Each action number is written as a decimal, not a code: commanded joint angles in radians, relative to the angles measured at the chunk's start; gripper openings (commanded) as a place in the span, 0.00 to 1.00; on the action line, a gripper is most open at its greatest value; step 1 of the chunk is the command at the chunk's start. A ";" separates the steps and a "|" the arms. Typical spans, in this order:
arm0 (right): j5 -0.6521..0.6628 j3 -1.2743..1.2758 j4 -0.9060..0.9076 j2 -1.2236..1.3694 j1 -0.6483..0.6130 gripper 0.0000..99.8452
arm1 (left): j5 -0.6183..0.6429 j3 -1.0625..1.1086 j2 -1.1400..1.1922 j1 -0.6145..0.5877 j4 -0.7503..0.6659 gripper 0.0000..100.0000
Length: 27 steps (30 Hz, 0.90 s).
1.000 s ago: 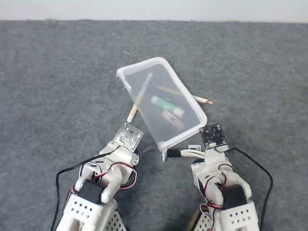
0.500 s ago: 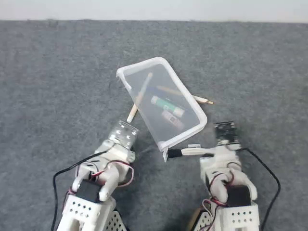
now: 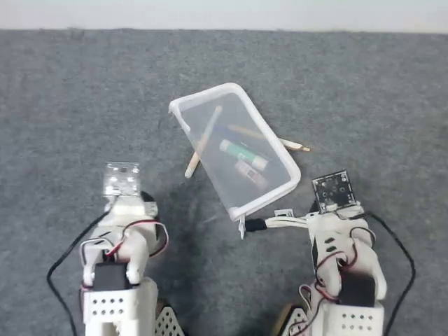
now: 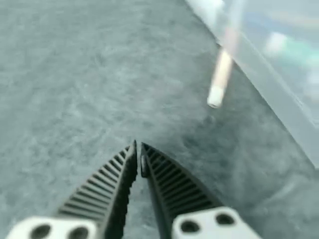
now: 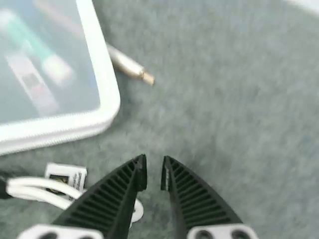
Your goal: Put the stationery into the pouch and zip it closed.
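A translucent pouch (image 3: 234, 150) with a white zip edge lies slanted at the middle of the grey mat. Through it show a green-and-white marker (image 3: 243, 154) and other pens. A wooden pencil end (image 3: 190, 168) sticks out past its left edge, and a pencil tip (image 3: 299, 147) past its right edge. My left gripper (image 4: 138, 147) is shut and empty over bare mat, left of the pouch (image 4: 279, 59) and short of that pencil end (image 4: 218, 84). My right gripper (image 5: 153, 167) is shut to a thin slit, empty, just off the pouch's near right corner (image 5: 107, 107).
White cables with a small tag (image 3: 280, 220) lie on the mat between the pouch's near corner and the right arm (image 3: 336, 192); they also show as cables (image 5: 55, 181) beside the right fingers. The left arm (image 3: 122, 182) stands well left of the pouch. Grey mat surrounds everything.
The left arm has swung left and pulled away from the pouch's edge. The right arm has shifted slightly right and forward. The pouch has stayed put.
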 commanded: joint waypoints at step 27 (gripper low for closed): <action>0.183 -0.479 0.059 0.909 -0.628 0.20 | 0.086 -0.070 -0.012 -0.057 0.051 0.23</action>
